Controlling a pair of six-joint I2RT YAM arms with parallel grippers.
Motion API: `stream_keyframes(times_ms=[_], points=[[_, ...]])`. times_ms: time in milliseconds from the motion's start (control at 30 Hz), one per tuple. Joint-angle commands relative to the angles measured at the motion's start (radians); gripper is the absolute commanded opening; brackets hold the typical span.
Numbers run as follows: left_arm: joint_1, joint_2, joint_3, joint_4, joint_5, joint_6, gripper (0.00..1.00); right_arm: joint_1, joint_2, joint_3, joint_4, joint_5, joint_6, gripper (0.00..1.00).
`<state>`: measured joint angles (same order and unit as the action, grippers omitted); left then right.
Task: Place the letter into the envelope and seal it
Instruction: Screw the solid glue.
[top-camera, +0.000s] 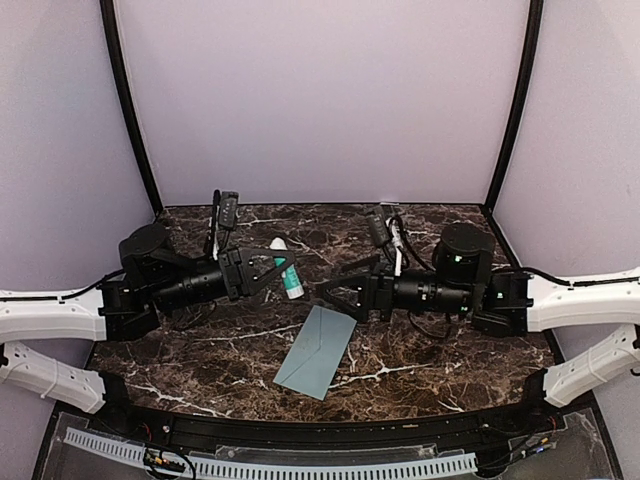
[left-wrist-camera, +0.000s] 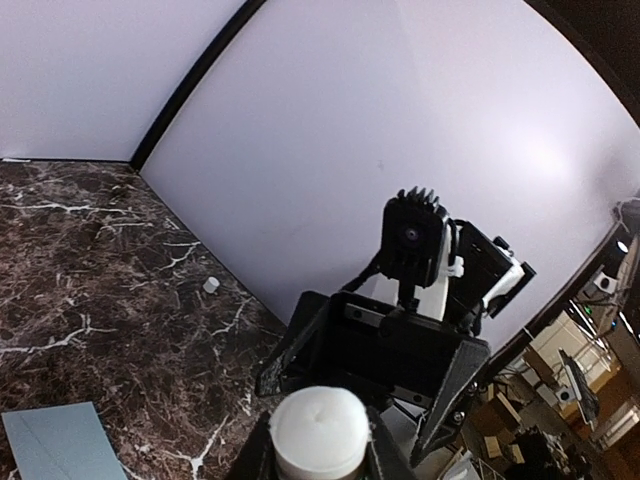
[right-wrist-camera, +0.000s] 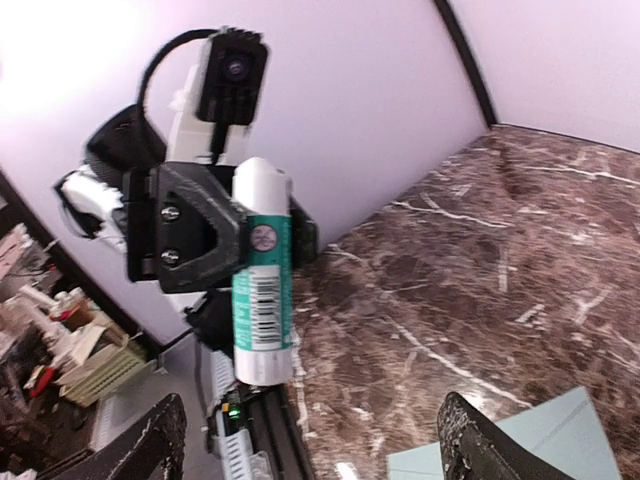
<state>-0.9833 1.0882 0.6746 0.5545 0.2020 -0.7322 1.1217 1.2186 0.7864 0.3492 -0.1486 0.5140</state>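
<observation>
The pale teal envelope lies flat on the marble table, near the front and between the two arms; its corners show in the wrist views. My left gripper is shut on a white and teal glue stick, holding it upright above the table behind the envelope. The stick's white top fills the bottom of the left wrist view. My right gripper faces the stick from the right, open wide and holding nothing. The letter is not in view.
A small white cap-like piece lies on the table by the right wall. Pale walls with black corner posts enclose the dark marble table. A black rail runs along the front edge.
</observation>
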Motion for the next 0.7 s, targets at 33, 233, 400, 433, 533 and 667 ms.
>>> stream_keyframes(times_ms=[33,233,400,433,533,667], points=[[0.005,-0.046,-0.028,0.207,0.245,0.055,0.0,-0.003,0.023,0.01,0.265,-0.358,0.061,0.81],[0.004,-0.028,-0.018,0.277,0.348,0.046,0.0,0.05,0.101,0.098,0.2,-0.364,0.011,0.74],[0.005,-0.007,-0.022,0.321,0.365,0.024,0.0,0.087,0.139,0.135,0.202,-0.365,-0.003,0.67],[0.005,-0.005,-0.022,0.33,0.368,0.022,0.0,0.089,0.143,0.135,0.211,-0.369,-0.002,0.63],[0.004,0.008,-0.022,0.34,0.37,0.019,0.0,0.093,0.146,0.133,0.231,-0.374,0.003,0.52],[0.005,0.013,-0.021,0.339,0.362,0.018,0.0,0.092,0.143,0.12,0.251,-0.373,0.008,0.41]])
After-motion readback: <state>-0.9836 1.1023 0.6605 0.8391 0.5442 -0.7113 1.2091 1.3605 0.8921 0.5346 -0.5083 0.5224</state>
